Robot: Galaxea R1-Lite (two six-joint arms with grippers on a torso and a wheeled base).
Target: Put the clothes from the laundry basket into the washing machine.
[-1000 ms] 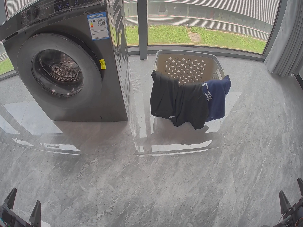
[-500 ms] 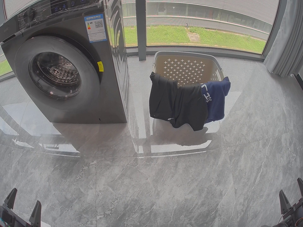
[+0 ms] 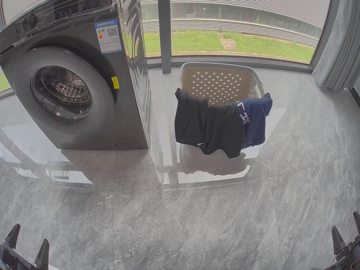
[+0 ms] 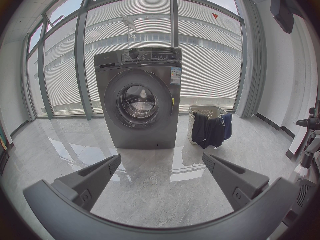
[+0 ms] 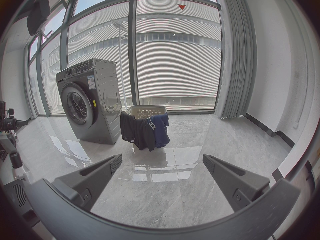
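Two limp garments draped over a star-pierced basket rim

Soft black garment [image 3: 210, 126] and navy garment [image 3: 255, 122] hang folded over the front rim of the beige plastic laundry basket [image 3: 221, 65]. The basket stands on glossy grey marbled floor [image 3: 187, 222], near the boxy dark metallic washing machine [image 3: 127, 105] with its round glass porthole. Left gripper [image 4: 160, 157] and right gripper [image 5: 161, 157] sit low, well apart from the basket, with wedge-shaped jaws spread.

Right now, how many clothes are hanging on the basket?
2. A black garment hangs over the front rim of the laundry basket; a navy garment hangs beside it, farther right. More may hide inside.
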